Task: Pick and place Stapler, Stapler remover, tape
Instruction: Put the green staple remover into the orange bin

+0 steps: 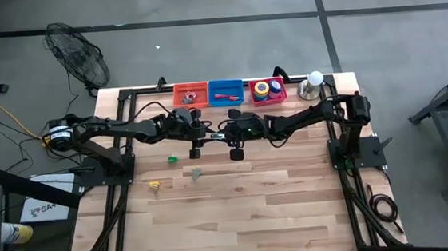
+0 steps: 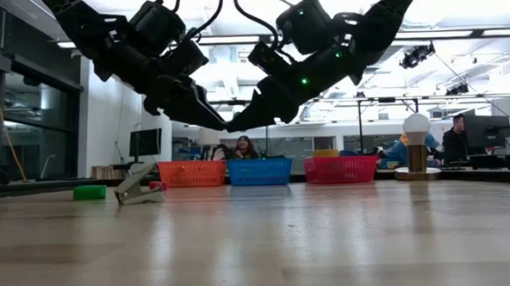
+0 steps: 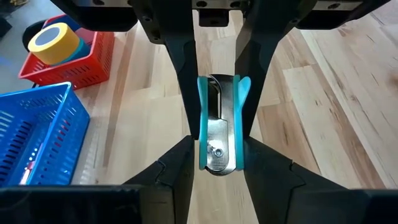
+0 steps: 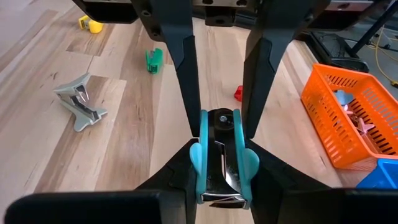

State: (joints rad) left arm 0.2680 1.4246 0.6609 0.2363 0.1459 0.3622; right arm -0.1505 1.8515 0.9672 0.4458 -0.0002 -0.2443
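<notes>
Both hands meet in mid-air over the middle of the worktop [image 1: 239, 212], fingertip to fingertip, with a teal stapler remover [image 3: 217, 140] between them. Its long axis runs along the line from one wrist to the other. The riveted hinge end lies toward the left hand [image 3: 217, 155] and the metal claws toward the right hand [image 4: 219, 149].

The right hand is narrow and clamped on the remover's teal sides. The left hand sits around the same piece from the opposite end. I cannot tell whether it is bearing on the remover or only flanking it.

This looks like a pass from right to left. The orange basket [image 4: 348, 106] already holds similar small pieces, and it stands at the back edge on the left arm's side, nearer to that arm. The blue basket [image 3: 37, 124] is next along. The red basket [image 3: 93, 62] holds the tape, with a yellow roll [image 3: 53, 40] on top.

A second, grey stapler remover [image 4: 79, 102] lies on the boards in front of the hands, with a green piece [image 4: 153, 59], a yellow piece [image 4: 93, 25] and a small red piece [image 4: 238, 93] scattered nearby.

No label shows on the remover, the rolls or the baskets. The only writing is on a white carton [image 1: 42, 208] on the floor by the left arm, which seems to start with "SA"; the rest is cut off
</notes>
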